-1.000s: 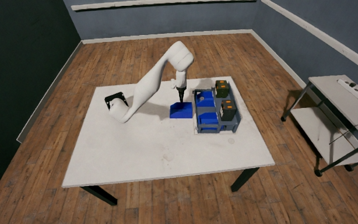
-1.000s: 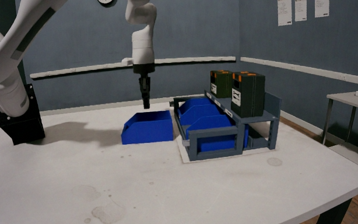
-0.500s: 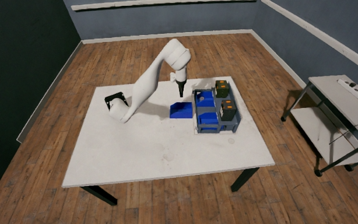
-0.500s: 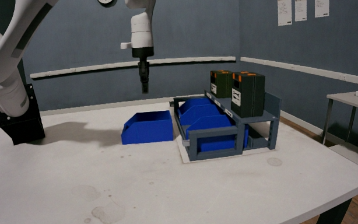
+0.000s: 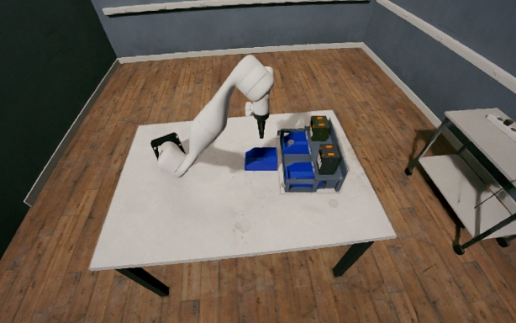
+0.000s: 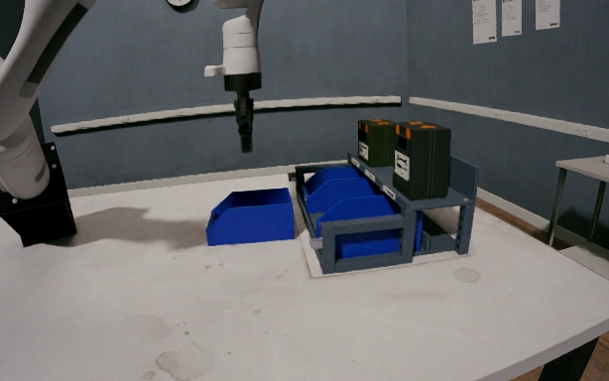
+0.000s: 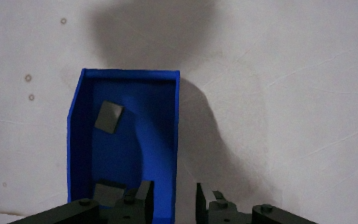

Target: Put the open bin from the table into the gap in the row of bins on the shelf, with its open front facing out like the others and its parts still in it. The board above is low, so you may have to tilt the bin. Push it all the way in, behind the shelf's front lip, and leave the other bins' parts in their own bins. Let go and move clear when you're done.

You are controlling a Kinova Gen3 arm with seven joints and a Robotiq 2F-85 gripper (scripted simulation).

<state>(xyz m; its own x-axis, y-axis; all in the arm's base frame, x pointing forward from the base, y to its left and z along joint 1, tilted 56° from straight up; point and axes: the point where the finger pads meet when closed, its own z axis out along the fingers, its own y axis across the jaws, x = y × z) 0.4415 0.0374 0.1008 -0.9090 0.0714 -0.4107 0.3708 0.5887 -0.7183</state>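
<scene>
Bin: the blue bin (image 5: 260,166) (image 6: 253,224) (image 7: 131,150) stands upright on the table (image 5: 189,223) (image 6: 397,322) (image 7: 300,50), just beside the shelf (image 5: 302,181) (image 6: 367,224); its sloped open front faces the arm's base, away from the shelf.
Parts: two small grey pieces (image 7: 109,117) (image 7: 108,194) lie apart on its floor; I expect them to slide if I tip it sharply.
Hand: gripper (image 5: 261,136) (image 6: 246,150) (image 7: 174,197) hangs above the bin, fingers partly apart, nothing between them.
Handling: I judge the bin light, stiff, thin-walled and a little slippery; a hard pinch should be safe, though it may pivot.
Grip: I favour a tall side wall toward the closed rear, one finger inside and one outside; I need to keep off the parts.
Fit: the gap looks to be between the blue bins; a modest tilt under the board (image 5: 311,157), then level and push.
Surface: pale top, faint rings and specks; arm shadow across it.
Room: blue-grey walls, plank floor, a cart (image 5: 475,126) (image 6: 585,169) well apart.

Your jaws climb away from the bin

You now have the jaws higher above the open blue bin (image 5: 261,161) (image 6: 255,223) (image 7: 160,130) than a second ago, when their tips hang close over it. Most of that rise comes in the first half-second; since then you gain only a little more height. Your white arm (image 5: 212,111) (image 6: 37,64) lifts its wrist (image 5: 261,105) (image 6: 241,50) too, and in the top view its upper bend sits farther left, toward the base.
</scene>
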